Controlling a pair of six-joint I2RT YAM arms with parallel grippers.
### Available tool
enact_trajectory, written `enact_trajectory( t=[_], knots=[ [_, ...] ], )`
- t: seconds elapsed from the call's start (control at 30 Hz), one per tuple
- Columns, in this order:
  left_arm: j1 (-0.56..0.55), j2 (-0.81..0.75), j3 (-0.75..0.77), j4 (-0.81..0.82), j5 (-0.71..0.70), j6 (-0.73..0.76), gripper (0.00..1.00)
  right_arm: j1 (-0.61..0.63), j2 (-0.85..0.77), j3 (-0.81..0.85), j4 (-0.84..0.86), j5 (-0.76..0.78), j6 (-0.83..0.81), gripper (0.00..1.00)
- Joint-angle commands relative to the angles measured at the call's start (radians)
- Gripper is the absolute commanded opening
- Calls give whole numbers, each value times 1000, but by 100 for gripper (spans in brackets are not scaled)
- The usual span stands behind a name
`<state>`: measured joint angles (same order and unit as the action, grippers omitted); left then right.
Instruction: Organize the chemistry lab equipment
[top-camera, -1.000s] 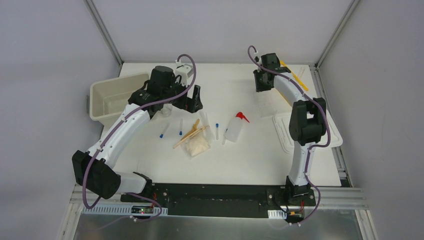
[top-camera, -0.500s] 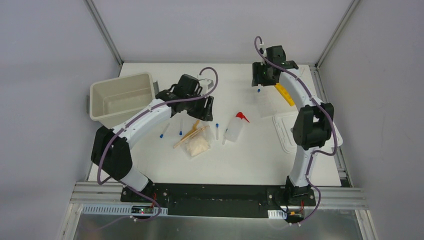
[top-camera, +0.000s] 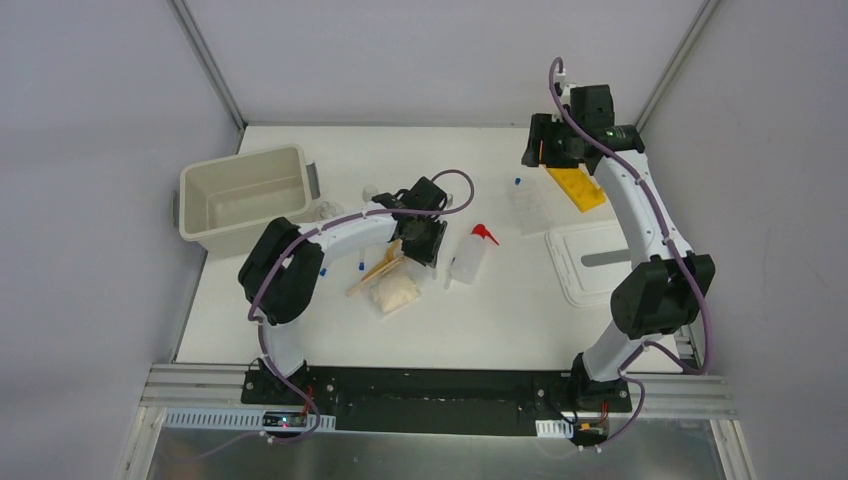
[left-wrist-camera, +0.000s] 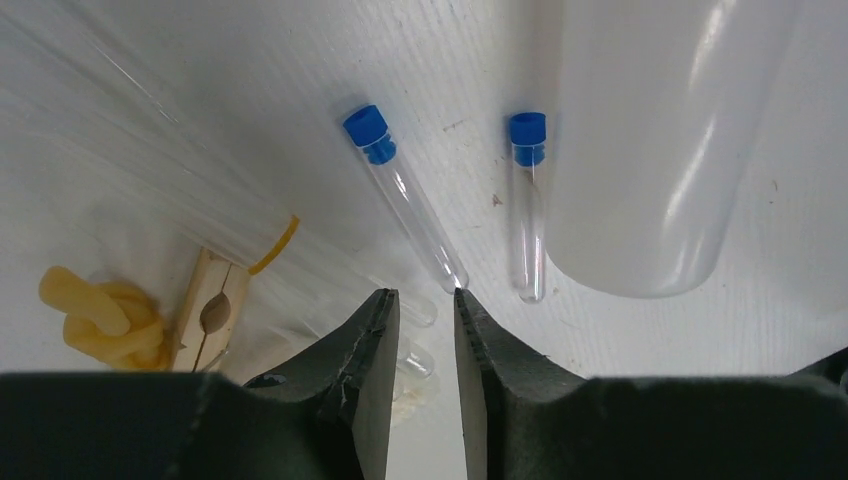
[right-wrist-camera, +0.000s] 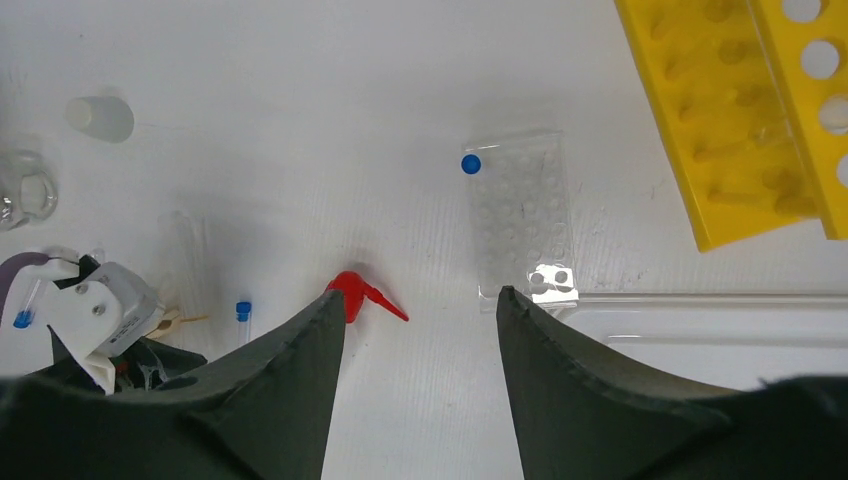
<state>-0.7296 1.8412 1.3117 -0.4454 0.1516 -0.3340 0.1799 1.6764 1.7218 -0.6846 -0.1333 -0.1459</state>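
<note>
My left gripper (top-camera: 425, 243) is low over the table's middle, its jaws a narrow gap apart with nothing between them (left-wrist-camera: 425, 292). Its right fingertip (left-wrist-camera: 462, 297) touches the round end of one blue-capped tube (left-wrist-camera: 405, 205). A second tube (left-wrist-camera: 527, 205) lies beside the squeeze bottle (left-wrist-camera: 640, 150), whose red nozzle (top-camera: 485, 234) points right. Wooden sticks (top-camera: 380, 268) and the beige packet (top-camera: 392, 293) lie just left of them. My right gripper (top-camera: 548, 152) hangs open and empty (right-wrist-camera: 420, 293), high at the back right. The yellow rack (top-camera: 575, 187) lies on the table below it.
The cream bin (top-camera: 243, 195) stands at the back left, with the clear beaker (right-wrist-camera: 22, 190) near it. A clear well plate (top-camera: 528, 205) with a blue-capped tube (top-camera: 517, 183) in its corner sits left of the rack. The white lid (top-camera: 600, 262) lies at the right edge.
My left arm swung right from beside the bin to the tubes by the bottle, and its jaws narrowed. My right gripper opened, left the yellow rack on the table and rose.
</note>
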Motion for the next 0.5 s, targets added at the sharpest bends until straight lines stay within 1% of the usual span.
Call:
enact_trajectory(
  t=[0.0,0.33,0.47],
  knots=[
    [-6,29,61,7,-61,-47,28,-13,-34,-21,-29,-34,19,60],
    [-17,105,96,7,-69,-65,30,-26,-35,-50,-29,-57,35,60],
    [-18,137,102,1,-74,-80,34,-29,-33,-49,-27,-62,40,60]
  ],
)
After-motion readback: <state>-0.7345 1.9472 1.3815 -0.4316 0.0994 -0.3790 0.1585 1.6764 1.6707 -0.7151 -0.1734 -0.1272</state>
